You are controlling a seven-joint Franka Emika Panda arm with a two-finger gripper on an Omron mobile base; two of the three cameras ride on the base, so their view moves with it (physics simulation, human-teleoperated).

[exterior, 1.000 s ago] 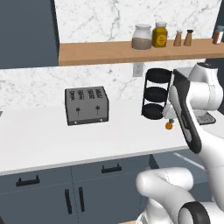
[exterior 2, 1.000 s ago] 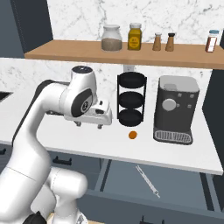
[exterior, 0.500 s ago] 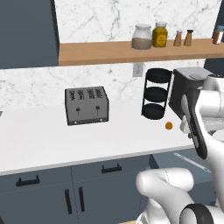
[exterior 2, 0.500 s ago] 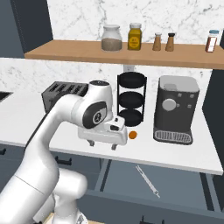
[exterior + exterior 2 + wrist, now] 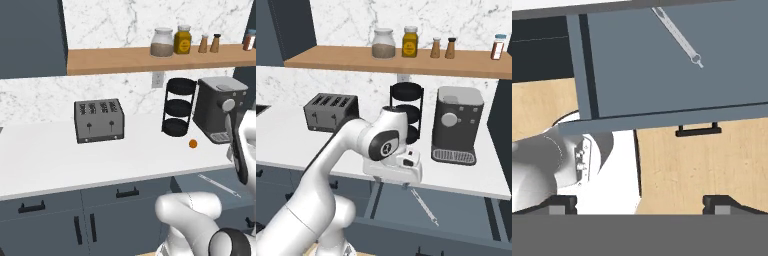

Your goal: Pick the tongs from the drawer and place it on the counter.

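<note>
The slim silvery tongs lie diagonally on the floor of the open slate-blue drawer, below the front edge of the white counter. From the left base view the tongs rest in the drawer at the lower right. My gripper points down at the counter's front edge, above the drawer's left part and left of the tongs. In the hand view the gripper stands open with nothing between its fingertips; the tongs lie far up in the drawer.
On the counter stand a toaster, a black tiered rack and a coffee machine, with a small orange ball between them. A wooden shelf with jars hangs above. The drawer's black handle faces out over the wood floor.
My arm has swung from over the counter, out and down past its front edge, and the hand now hangs over the open drawer. The tongs have not moved.
</note>
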